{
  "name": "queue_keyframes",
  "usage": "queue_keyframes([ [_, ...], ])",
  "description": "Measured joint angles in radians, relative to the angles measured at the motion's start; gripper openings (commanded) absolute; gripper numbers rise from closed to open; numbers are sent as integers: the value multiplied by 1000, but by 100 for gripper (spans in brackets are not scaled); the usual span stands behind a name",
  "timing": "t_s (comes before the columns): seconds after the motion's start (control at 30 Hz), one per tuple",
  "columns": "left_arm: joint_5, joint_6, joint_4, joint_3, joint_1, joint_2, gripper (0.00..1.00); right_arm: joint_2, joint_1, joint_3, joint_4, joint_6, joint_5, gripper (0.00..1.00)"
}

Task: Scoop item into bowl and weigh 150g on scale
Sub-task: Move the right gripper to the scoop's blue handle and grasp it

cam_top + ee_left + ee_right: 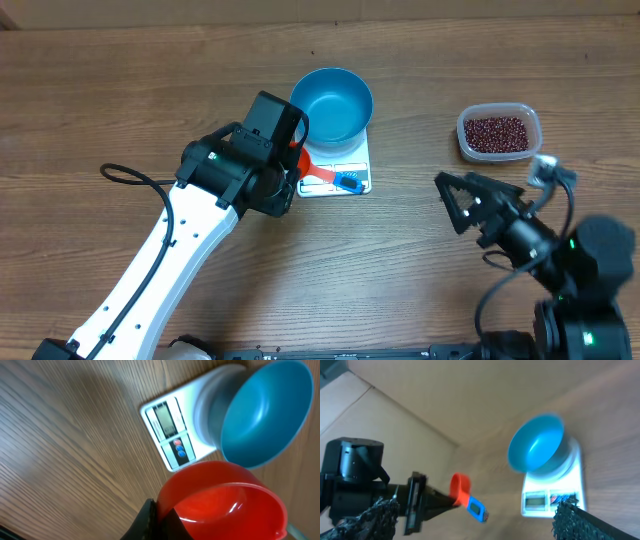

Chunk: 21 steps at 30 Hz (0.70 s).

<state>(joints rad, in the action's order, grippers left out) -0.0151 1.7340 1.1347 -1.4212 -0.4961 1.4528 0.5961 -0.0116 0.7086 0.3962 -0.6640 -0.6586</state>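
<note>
Though empty: one bowl [331, 105], on the scale [356, 154]

left arm [190, 240] reaches forward, jaws clamped on the scoop [318, 174]; right arm [520, 235] held back, jaws seemingly wide apart

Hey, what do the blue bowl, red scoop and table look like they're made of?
The blue bowl: likely plastic, smooth with a soft sheen. The red scoop: likely plastic, glossy, with a bright highlight inside. The table: wood or wood-look laminate, grain lines visible.
</note>
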Motion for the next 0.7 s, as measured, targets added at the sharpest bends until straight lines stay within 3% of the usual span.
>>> queue_keyframes([
  [0.23,-106,22,-66,0,0,0,4,185,0,0,-127,-193,-138,100],
  [0.7,-248,84,-157,0,-11,0,4,390,54,0,-301,-285,-283,100],
])
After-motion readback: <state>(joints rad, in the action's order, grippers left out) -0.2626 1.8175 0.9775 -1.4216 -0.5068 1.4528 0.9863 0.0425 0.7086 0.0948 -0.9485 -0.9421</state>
